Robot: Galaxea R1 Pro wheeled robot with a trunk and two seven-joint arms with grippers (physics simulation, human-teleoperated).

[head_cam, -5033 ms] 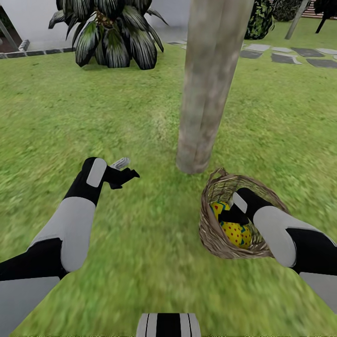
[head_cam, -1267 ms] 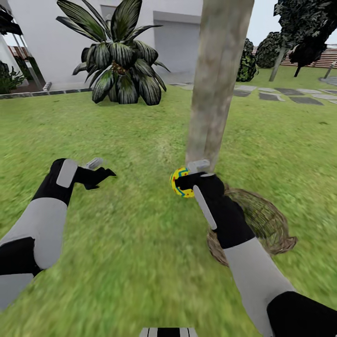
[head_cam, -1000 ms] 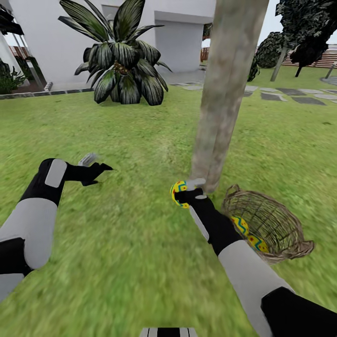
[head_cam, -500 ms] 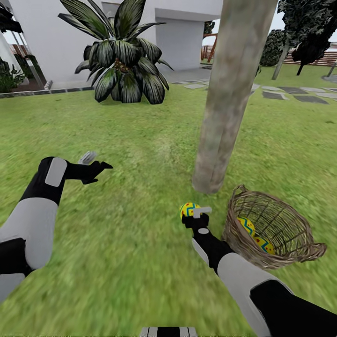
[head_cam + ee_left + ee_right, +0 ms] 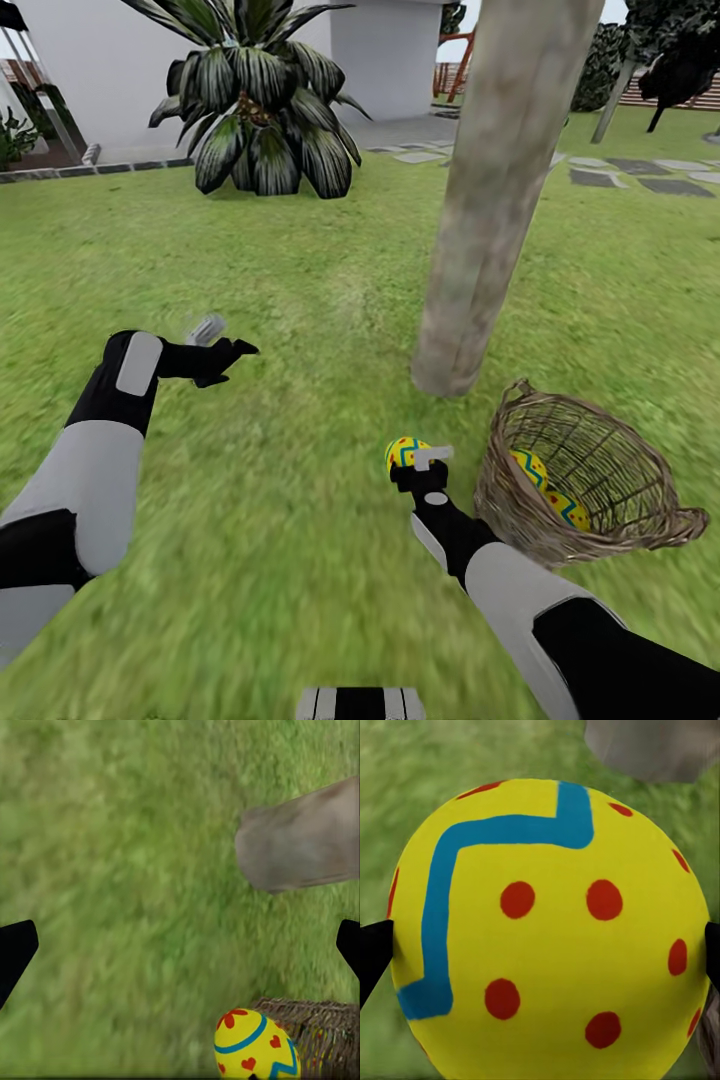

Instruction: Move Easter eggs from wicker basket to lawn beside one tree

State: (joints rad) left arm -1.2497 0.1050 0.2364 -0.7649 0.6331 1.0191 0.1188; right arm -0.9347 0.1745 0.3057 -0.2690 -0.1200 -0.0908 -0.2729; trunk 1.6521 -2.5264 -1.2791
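The lawn [image 5: 250, 280] extends across the garden; the tree [image 5: 500, 190] rises from it, trunk base ahead of the robot. The wicker basket [image 5: 590, 480] lies tilted on the grass beside the trunk, holding what appear to be two Easter eggs [image 5: 545, 485], partly hidden by the weave. The right gripper [image 5: 418, 462] is clamped on a third egg [image 5: 403, 452], low over grass left of the basket, in front of the trunk and a little to its left. The left gripper [image 5: 222, 345] hovers with fingers parted, empty.

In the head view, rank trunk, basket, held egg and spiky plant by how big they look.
1. Trunk, though the spiky plant covers a similar area, so the top two are unsure.
2. Spiky plant, farther off, so truly bigger than it looks.
3. Basket.
4. Egg in the right gripper.
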